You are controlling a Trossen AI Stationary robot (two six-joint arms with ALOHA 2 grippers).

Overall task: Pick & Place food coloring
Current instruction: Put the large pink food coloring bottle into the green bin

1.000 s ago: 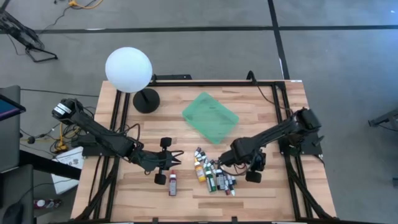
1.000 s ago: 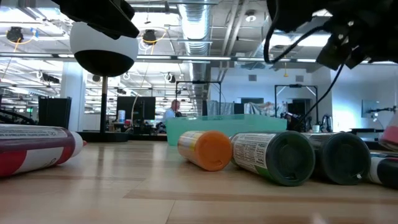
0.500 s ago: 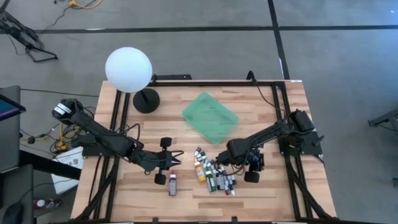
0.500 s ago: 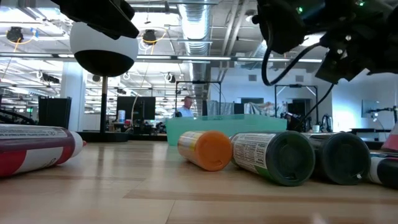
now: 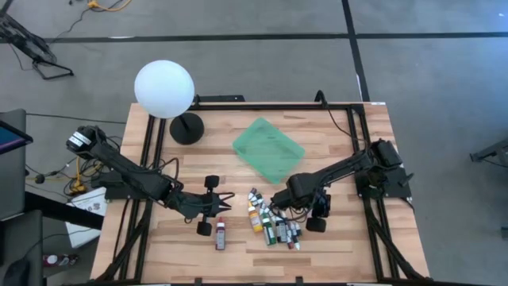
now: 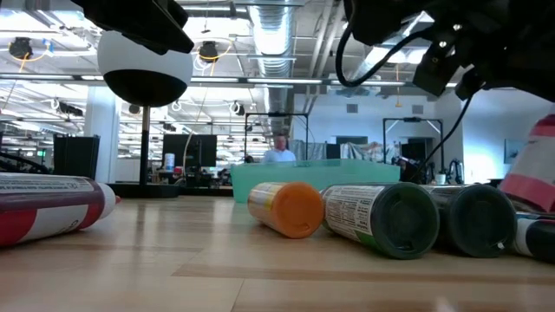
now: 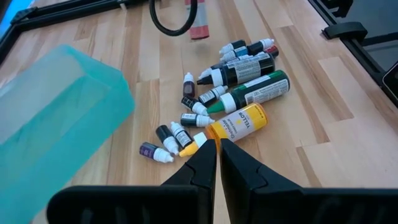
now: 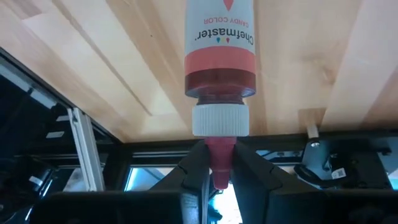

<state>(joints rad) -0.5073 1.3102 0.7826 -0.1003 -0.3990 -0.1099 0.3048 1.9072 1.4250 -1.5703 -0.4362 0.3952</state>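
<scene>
The right gripper (image 8: 214, 177) has its two fingers pinched on the red nozzle tip of a red food coloring bottle (image 8: 220, 65), the jaws open only as far as that thin tip allows; the bottle has a white ribbed cap and a white-and-red label, and it hangs clear over the wooden table (image 5: 333, 135); from the low view the same bottle (image 6: 533, 178) shows tilted at the right edge, lifted above the ones lying flat. From above, the right gripper (image 5: 275, 205) sits at the right side of the pile of food coloring (image 5: 271, 221), just in front of the green tray (image 5: 268, 149); the tray itself lies at an angle near the middle of the table.

The rest of the bottles lie on their sides in a loose heap; the left wrist view shows a yellow bottle (image 7: 239, 122), a green bottle (image 7: 256, 91) and a dark one (image 7: 244, 67), with several tiny white-capped ones scattered around them. One red bottle (image 5: 221, 234) lies apart, to the left of the heap.

The left gripper (image 5: 226, 199) waits just beside that lone bottle, fingers pressed together and holding nothing; a white globe lamp (image 5: 164, 89) stands at the table's far left corner.
</scene>
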